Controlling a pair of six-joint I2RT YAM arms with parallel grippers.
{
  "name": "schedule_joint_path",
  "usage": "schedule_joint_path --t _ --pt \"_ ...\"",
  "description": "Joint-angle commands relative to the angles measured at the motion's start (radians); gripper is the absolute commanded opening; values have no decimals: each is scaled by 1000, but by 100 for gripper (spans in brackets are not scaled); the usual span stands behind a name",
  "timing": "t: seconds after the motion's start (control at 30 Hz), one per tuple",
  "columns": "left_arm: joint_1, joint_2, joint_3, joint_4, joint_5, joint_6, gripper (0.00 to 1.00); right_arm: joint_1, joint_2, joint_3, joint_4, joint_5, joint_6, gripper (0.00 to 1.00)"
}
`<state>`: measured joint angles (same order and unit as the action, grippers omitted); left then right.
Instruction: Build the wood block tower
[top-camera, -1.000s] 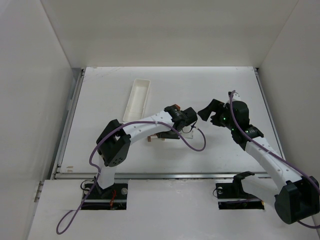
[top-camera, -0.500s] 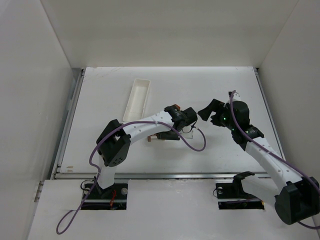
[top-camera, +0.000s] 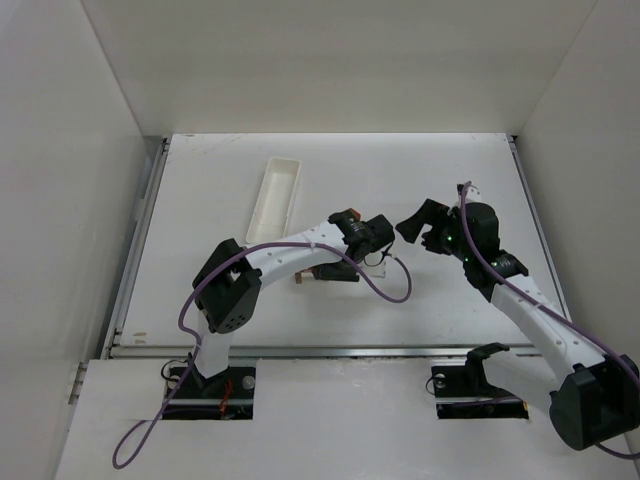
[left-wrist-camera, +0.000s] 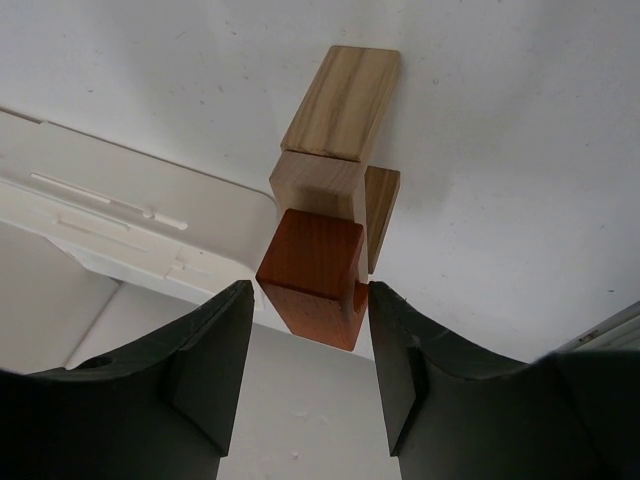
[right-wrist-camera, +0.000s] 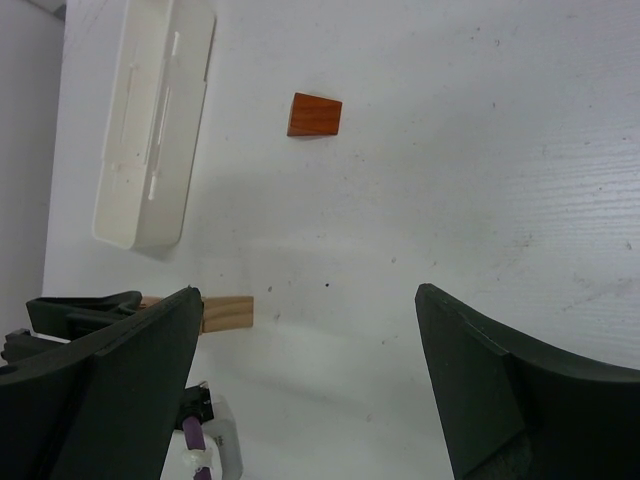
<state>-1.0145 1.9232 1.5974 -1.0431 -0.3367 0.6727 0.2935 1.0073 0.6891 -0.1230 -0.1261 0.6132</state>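
Widened since earlier, the left gripper (left-wrist-camera: 310, 290) stands half open astride the orange-red roof piece (left-wrist-camera: 312, 270) atop the wood block tower (left-wrist-camera: 335, 110) on the table (left-wrist-camera: 500, 150); the right gripper (right-wrist-camera: 308, 295) hovers wide open, empty.

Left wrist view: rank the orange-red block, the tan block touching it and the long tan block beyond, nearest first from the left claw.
1. Orange-red block, between the left claw fingers.
2. Tan block, just behind it.
3. Long tan block, top of view.

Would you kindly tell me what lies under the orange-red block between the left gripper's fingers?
Light tan wooden blocks lie beneath the orange-red block. How it rests on them is covered by the block itself.
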Motion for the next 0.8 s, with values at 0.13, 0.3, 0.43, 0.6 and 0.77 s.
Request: schedule_joint_path --t 0.13,0.3,0.43,0.6,0.77 --pt "-6 -36 45 -49 -2 4 50 -8 -21 13 10 7 -13 93" --pt "-6 -46 65 -49 -2 -5 55 -8 -21 23 10 6 -13 93" --pt "-6 -55 87 -49 7 -5 56 -8 -12 43 10 6 -13 93" --pt "-6 -75 98 -78 36 -15 56 -8 8 85 0 -3 -13 93" --pt "-6 -114 130 -78 71 -44 56 -8 99 182 -53 -3 -84 97"
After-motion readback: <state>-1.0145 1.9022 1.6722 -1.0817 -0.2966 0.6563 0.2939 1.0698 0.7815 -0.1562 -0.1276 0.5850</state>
